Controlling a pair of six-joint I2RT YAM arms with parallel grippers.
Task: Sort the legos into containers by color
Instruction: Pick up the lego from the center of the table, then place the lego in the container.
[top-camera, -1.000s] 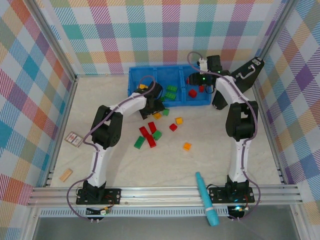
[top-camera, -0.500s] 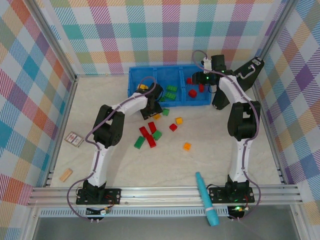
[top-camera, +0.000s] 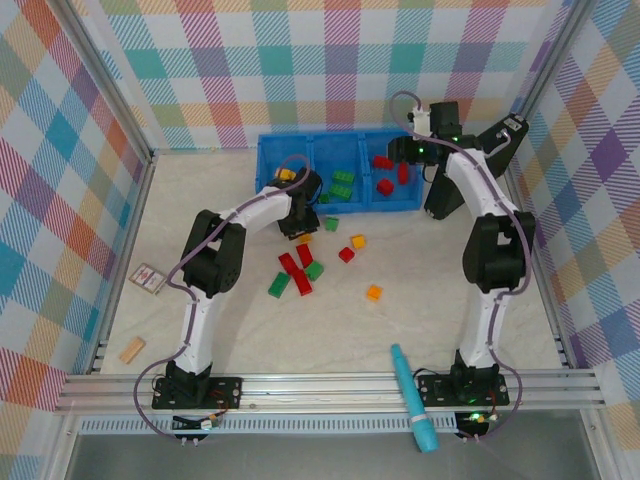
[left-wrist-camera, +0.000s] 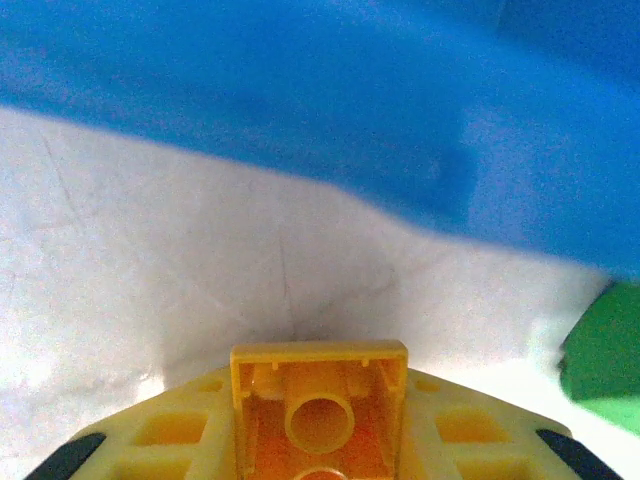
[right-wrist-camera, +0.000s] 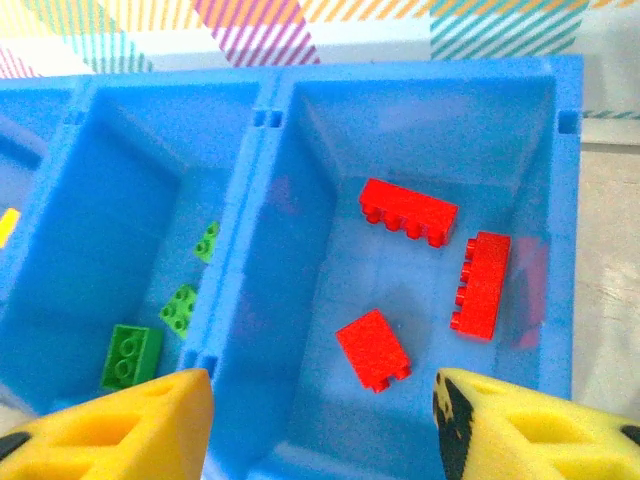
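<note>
Right wrist: right hand (right-wrist-camera: 320, 425) apart over right compartment of tray (right-wrist-camera: 250, 190), three red bricks (right-wrist-camera: 372, 350) inside, left wrist: left hand (left-wrist-camera: 320, 445) clamped on yellow brick (left-wrist-camera: 320, 375) beside tray wall, loose bricks (top-camera: 290, 265) on desk (top-camera: 430, 320)

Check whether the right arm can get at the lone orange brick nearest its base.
Probably yes. The orange brick lies alone on the table; the right gripper is open over the tray, and the left gripper, holding a yellow brick, is well clear.
</note>
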